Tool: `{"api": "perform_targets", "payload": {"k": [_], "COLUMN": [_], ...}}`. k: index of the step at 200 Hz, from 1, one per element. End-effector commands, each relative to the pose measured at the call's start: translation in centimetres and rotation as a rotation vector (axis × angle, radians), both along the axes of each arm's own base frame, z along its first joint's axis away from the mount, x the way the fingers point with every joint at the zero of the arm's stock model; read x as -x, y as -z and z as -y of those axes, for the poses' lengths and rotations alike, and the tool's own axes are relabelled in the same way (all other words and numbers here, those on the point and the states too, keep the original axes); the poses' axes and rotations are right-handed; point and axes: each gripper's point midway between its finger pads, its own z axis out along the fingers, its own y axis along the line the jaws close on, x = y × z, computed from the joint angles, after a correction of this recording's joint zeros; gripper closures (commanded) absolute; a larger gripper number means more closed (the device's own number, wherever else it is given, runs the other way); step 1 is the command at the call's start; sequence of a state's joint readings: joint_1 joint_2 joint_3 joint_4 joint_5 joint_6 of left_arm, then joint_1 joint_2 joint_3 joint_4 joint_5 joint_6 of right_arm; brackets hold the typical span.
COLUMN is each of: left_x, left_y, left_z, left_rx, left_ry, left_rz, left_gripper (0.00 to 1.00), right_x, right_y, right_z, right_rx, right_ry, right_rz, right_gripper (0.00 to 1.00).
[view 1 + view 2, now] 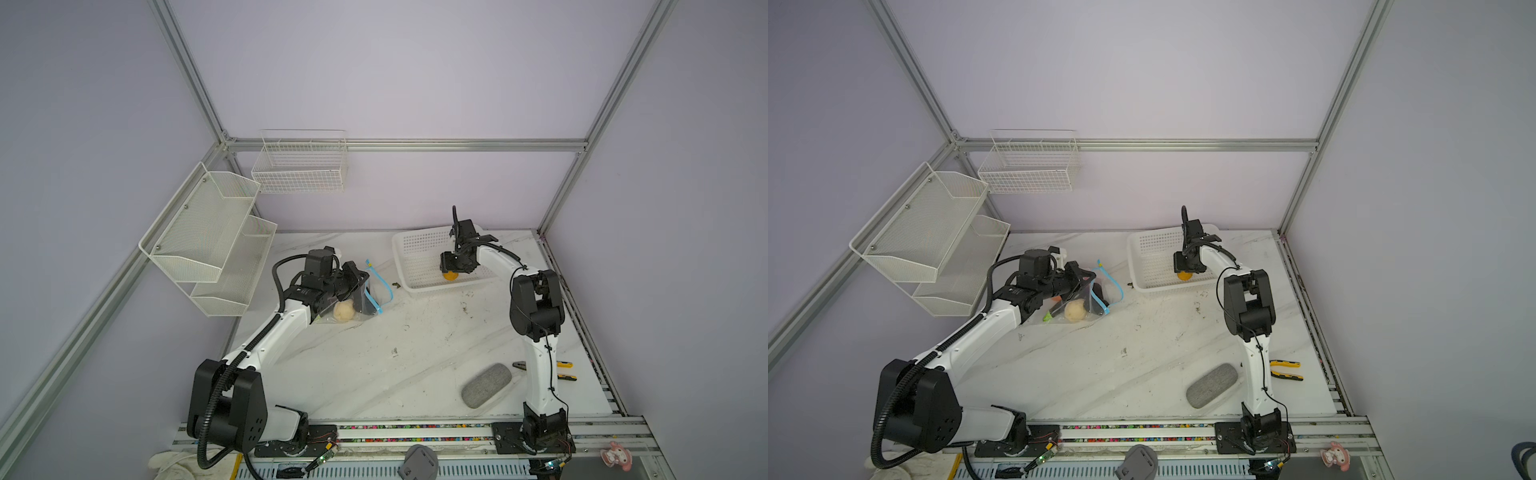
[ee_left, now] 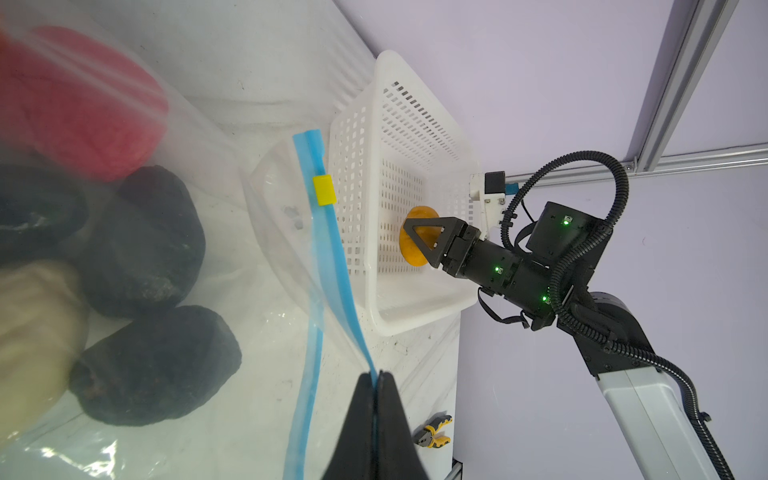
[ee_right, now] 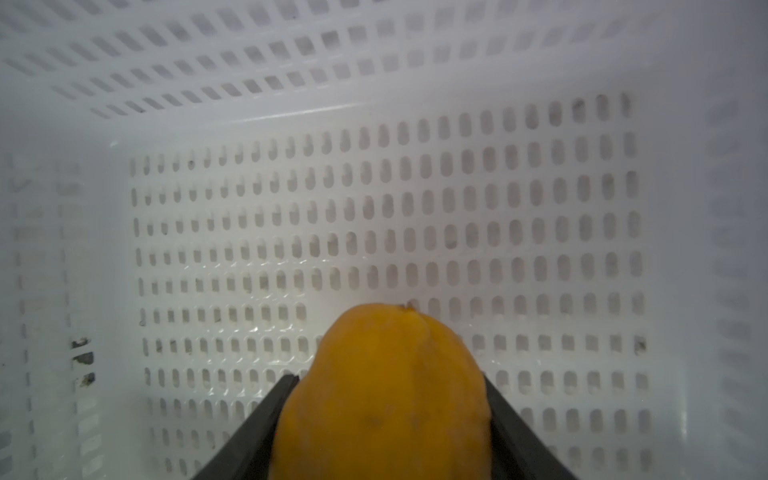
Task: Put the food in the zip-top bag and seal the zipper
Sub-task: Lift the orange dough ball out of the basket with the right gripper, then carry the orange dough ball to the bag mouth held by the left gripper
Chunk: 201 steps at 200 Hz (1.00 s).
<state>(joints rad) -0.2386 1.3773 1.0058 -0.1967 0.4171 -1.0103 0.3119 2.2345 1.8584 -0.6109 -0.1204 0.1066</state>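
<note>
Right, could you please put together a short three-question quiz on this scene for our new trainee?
1. True or false: the left gripper is shut on the blue zipper.
2. What does the right gripper hold? A) orange food B) pliers C) grey pad
3. Fill in: the held item is inside the white perforated ____.
Key: 1 true; 2 A; 3 basket.

light: bright, even | shadows: faint | blur: near food [image 2: 83,104] | glare: zip-top bag [image 2: 257,332]

The fruit [image 3: 382,395] is orange, the perforated basket [image 3: 374,208] white, the zipper [image 2: 334,249] light blue.
</note>
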Motion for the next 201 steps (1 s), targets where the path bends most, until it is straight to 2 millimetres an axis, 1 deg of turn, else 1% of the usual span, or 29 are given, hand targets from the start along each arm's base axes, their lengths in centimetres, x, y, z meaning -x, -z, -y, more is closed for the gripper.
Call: {"api": "perform_targets", "payload": {"k": [1, 30, 57, 86, 107, 124, 157, 179, 201], "left_x": [-1.1, -1.0, -1.0, -1.1, -1.0, -1.0, -0.9, -0.8, -0.8], "left_y": [-3.7, -3.6, -3.6, -3.5, -3.5, -3.4, -3.4, -3.5, -3.7], "left_z": [0.7, 0.7, 0.7, 0.7, 0.7, 0.7, 0.6, 0.6, 0.6], "left_rx": [0.024, 0.023, 0.023, 0.023, 0.022, 0.021, 0.018, 0.018, 0.019], "left_ry": [0.021, 0.020, 0.020, 0.019, 0.021, 0.021, 0.018, 0.019, 0.017], "left_rz": [0.099, 0.099, 0.098, 0.096, 0.095, 0.095, 0.094, 0.097, 0.101], "left_gripper": [1.00, 1.00, 1.00, 1.00, 1.00, 1.00, 1.00, 1.00, 1.00], "right_x": [0.4, 0.8, 1.2, 2.1, 3.2, 4.1, 6.5, 7.7, 8.5], "right_y": [-2.7, -3.4, -4.8, -6.4, -8.1, -9.3, -11.2, -12.1, -12.6], "right_z": [-1.4, -2.5, -3.9, -6.6, -9.1, -10.5, -13.3, -14.6, -15.2], "right_rx": [-0.013, -0.009, -0.029, -0.157, -0.277, -0.347, -0.427, -0.431, -0.439], "right_ry": [-0.016, -0.032, -0.056, -0.124, -0.183, -0.217, -0.300, -0.344, -0.367], "right_rz": [0.052, 0.062, 0.081, 0.096, 0.116, 0.126, 0.139, 0.180, 0.211], "right_gripper": [0.36, 0.37, 0.36, 0.36, 0.37, 0.37, 0.38, 0.38, 0.39]}}
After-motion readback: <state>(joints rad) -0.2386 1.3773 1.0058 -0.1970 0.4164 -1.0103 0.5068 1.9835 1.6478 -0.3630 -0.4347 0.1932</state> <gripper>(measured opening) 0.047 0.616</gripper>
